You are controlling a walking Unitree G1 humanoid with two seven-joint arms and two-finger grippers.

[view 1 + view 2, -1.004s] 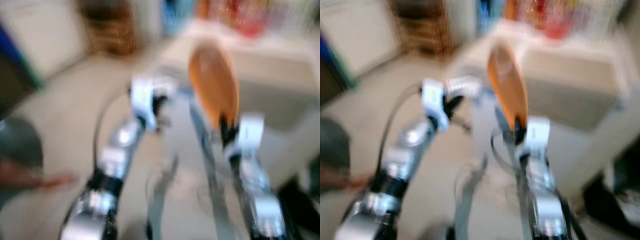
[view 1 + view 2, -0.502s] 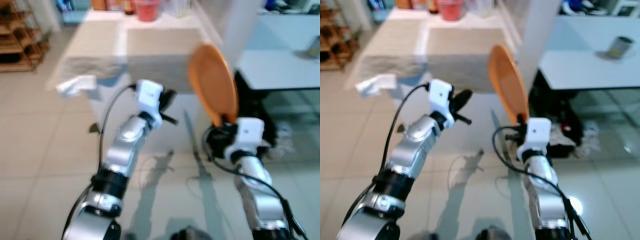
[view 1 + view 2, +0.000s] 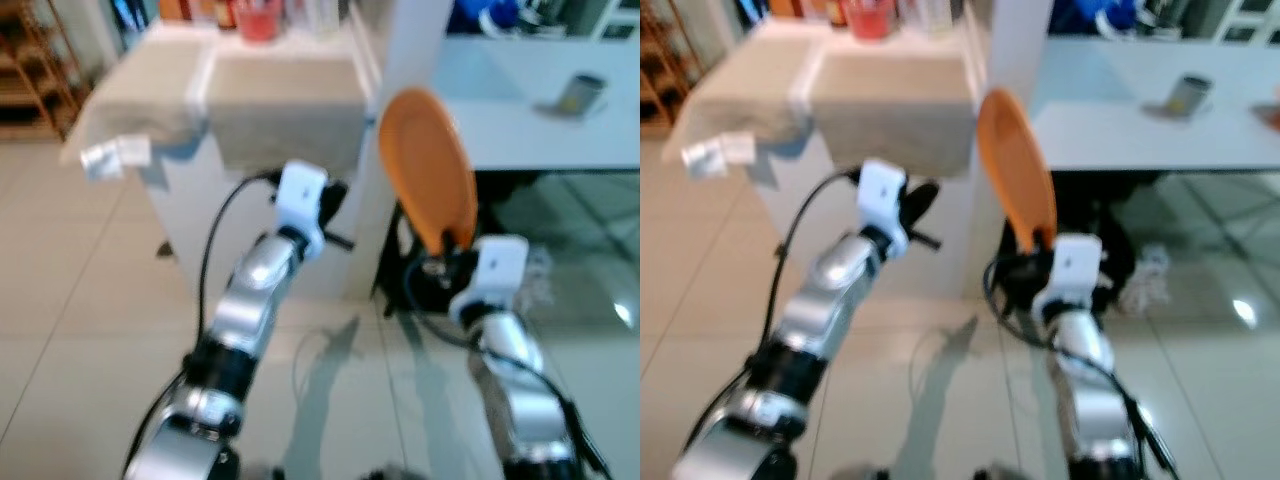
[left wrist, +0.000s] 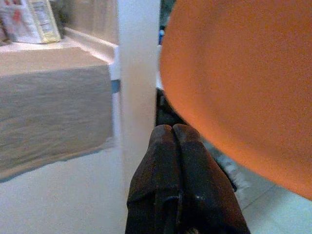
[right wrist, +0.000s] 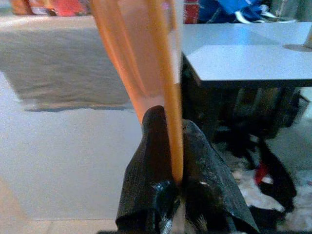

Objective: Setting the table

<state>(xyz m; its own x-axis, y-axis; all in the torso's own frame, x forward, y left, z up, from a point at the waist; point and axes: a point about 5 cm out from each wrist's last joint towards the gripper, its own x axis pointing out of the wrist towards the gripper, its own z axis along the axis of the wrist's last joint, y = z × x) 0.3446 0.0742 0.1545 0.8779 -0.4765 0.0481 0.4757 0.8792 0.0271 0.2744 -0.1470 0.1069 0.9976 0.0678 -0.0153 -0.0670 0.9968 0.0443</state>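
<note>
At frame centre-left, the left gripper [image 3: 335, 205] rode empty, fingers pressed together, before a cloth-draped worktop [image 3: 270, 90]. To its right, the right gripper [image 3: 443, 245] pinched an orange plate [image 3: 427, 165] by its lower rim, upright. Carrying it well likely meant a firm pinch until reaching the grey worktop [image 3: 540, 130] at upper right.

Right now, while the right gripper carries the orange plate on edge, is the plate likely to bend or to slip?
The orange plate probably stays stiff: its rim looks straight in the right wrist view. It may pivot or slip, since the right gripper pinches only the lower rim and the plate stands upright.
</note>
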